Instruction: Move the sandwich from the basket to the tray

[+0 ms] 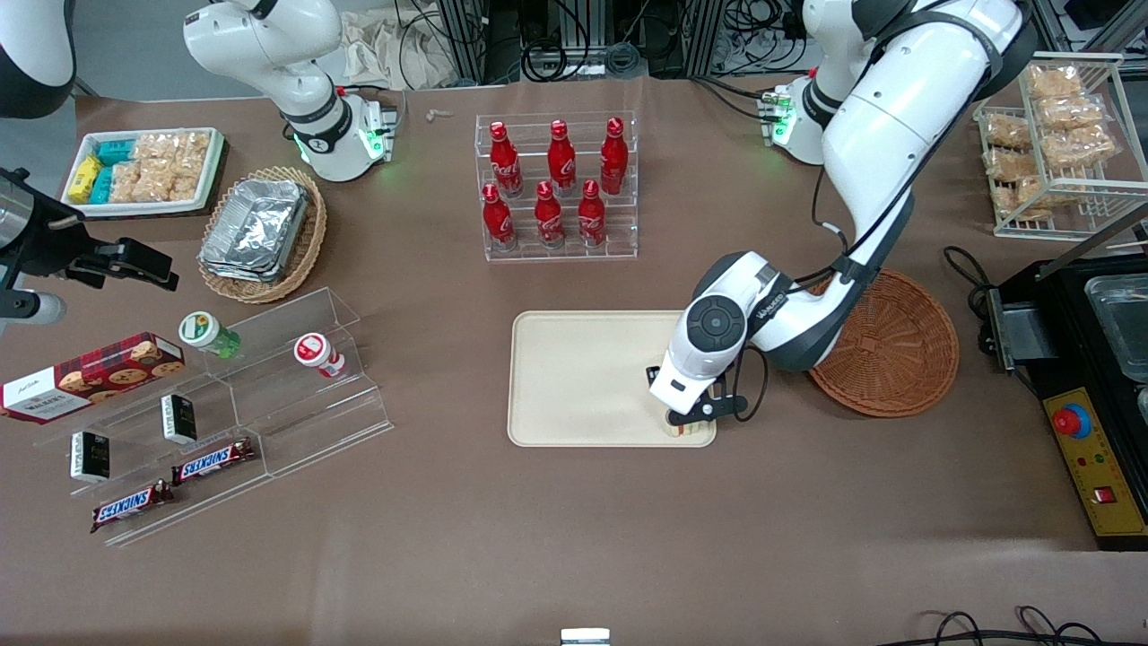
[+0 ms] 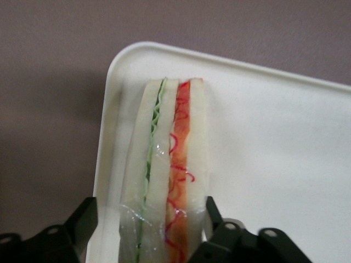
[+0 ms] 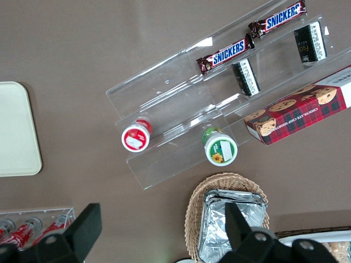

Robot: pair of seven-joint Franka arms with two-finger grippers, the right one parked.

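Observation:
The sandwich (image 2: 170, 164), pale bread with a green and an orange-red filling edge in clear wrap, stands on edge on the cream tray (image 2: 274, 137), in the tray's corner nearest the front camera on the basket's side. My left gripper (image 2: 151, 212) is low over it and open. One finger touches the bread and the other stands a little off it. In the front view the gripper (image 1: 689, 420) covers most of the sandwich (image 1: 682, 430) on the tray (image 1: 574, 377). The reddish-brown round basket (image 1: 892, 350) beside the tray is empty.
A clear rack of red bottles (image 1: 556, 188) stands farther from the camera than the tray. A tan basket of foil containers (image 1: 262, 235), a white snack tray (image 1: 143, 170) and clear shelves with snacks (image 1: 215, 404) lie toward the parked arm's end. A black machine (image 1: 1090, 359) and a wire rack (image 1: 1058, 135) flank the round basket.

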